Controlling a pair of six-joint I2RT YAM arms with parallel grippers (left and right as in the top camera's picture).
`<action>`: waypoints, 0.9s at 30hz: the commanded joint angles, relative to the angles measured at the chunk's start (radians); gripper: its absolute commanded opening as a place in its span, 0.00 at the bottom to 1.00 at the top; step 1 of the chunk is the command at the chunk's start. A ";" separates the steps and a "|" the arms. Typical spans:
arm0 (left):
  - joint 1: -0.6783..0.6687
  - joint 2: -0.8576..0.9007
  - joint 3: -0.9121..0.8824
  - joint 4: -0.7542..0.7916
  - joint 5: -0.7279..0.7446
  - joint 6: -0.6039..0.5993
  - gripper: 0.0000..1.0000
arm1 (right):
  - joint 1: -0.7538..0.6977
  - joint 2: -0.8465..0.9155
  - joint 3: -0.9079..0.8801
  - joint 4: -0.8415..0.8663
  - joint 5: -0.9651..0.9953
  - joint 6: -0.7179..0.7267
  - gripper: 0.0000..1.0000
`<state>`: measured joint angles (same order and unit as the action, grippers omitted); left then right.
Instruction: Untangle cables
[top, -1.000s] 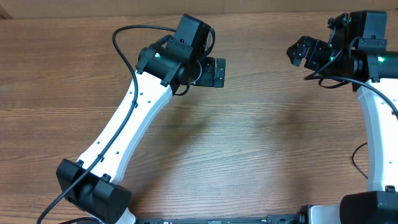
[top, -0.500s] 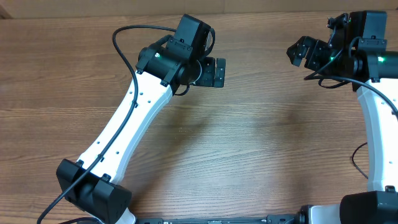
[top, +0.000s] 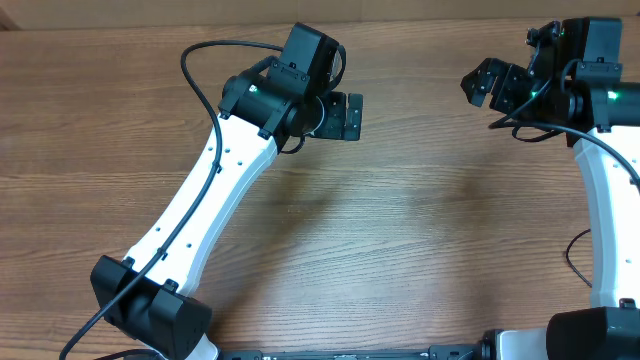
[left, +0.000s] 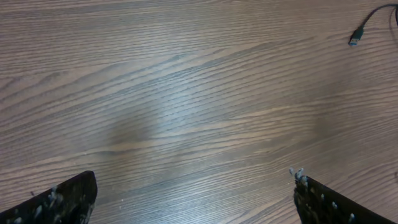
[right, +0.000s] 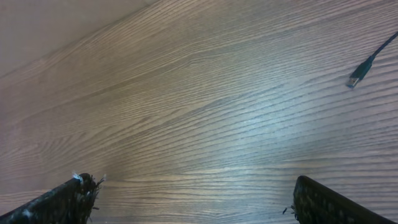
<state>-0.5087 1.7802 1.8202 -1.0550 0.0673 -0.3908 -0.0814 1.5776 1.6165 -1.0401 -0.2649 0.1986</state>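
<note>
Two wide-open, empty tools: left gripper (left: 193, 200), right gripper (right: 193, 199).
Left wrist's cable (left: 356, 38) lies diagonally, plug lower-left; right wrist's cable (right: 362, 68) likewise.

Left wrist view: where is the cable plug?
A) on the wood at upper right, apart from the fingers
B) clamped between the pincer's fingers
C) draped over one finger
A: the cable plug lies on the table at upper right, well apart from the open, empty left pincer.
</note>
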 joint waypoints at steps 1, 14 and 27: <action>-0.001 -0.016 0.015 0.001 0.001 -0.013 1.00 | 0.002 -0.005 0.007 0.005 0.001 0.002 1.00; -0.061 -0.031 0.015 -0.004 -0.066 0.014 1.00 | 0.002 -0.005 0.007 0.005 0.001 0.002 1.00; -0.165 -0.130 -0.009 -0.028 -0.283 0.059 0.99 | 0.002 -0.005 0.007 0.005 0.001 0.002 1.00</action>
<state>-0.6750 1.7000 1.8202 -1.0912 -0.1585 -0.3656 -0.0814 1.5776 1.6165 -1.0393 -0.2646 0.1986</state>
